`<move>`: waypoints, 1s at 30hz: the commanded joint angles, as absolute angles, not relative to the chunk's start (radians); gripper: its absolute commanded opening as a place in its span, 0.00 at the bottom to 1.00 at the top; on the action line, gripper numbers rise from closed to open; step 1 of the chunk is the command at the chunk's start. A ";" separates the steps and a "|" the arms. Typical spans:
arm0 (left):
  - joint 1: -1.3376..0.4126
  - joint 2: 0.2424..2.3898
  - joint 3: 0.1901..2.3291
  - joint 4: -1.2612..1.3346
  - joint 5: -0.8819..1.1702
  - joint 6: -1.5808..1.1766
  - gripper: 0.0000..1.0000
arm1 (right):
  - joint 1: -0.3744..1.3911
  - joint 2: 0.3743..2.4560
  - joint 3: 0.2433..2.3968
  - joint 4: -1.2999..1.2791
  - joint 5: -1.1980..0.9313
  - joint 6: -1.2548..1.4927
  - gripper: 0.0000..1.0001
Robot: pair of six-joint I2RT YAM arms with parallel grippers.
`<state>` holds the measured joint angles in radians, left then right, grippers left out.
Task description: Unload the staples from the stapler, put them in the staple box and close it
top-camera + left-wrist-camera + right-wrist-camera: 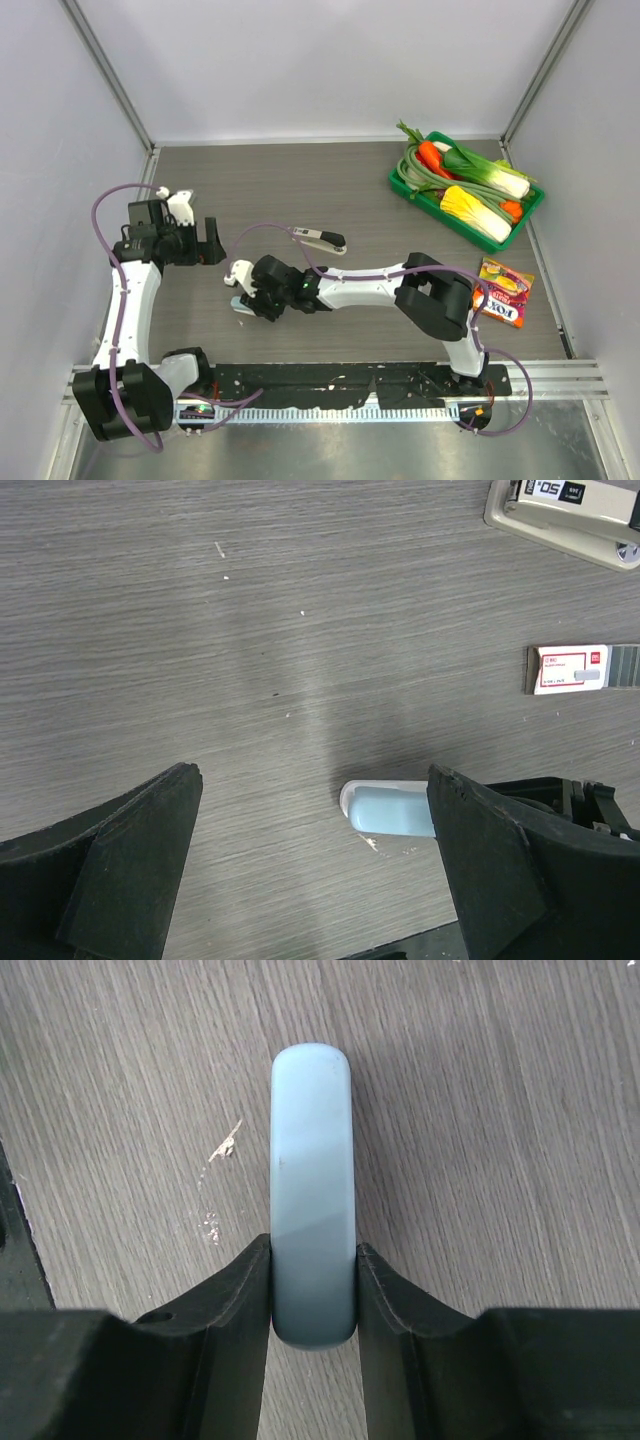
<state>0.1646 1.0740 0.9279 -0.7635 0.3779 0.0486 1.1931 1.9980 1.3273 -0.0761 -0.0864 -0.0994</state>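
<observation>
The pale blue-grey stapler [311, 1140] lies flat on the wooden table, left of centre [238, 306]. My right gripper [313, 1260] has both fingers pressed against the sides of its near end, reaching in from the right [252, 297]. My left gripper [312, 780] hangs open above the table behind and left of the stapler [390, 808], holding nothing; it shows at the left too [212, 243]. A silvery-grey strip of staples [623, 667] lies against the right end of a small pink-and-white box [568, 669], cut off by the edge of the left wrist view.
A second stapler, beige and black [323, 240], lies behind the right arm and shows too as the beige stapler [565, 515]. A green tray [402, 187] of toy vegetables sits at the back right. A colourful snack packet [503, 292] lies at the right.
</observation>
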 commanded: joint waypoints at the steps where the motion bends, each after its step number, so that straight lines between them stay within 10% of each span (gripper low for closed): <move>1: 0.166 1.069 0.948 -0.716 0.370 0.026 1.00 | 1.160 1.941 1.368 -0.020 -0.049 -0.049 0.01; 30: -0.141 1.097 0.836 -0.558 0.463 0.078 0.97 | 0.894 1.764 1.014 0.732 -0.118 0.794 0.01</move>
<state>-0.1123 1.0969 0.8513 -0.6590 0.4675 0.0444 0.8963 1.8465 1.0210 0.5663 -0.1066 0.6952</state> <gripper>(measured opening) 0.970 0.400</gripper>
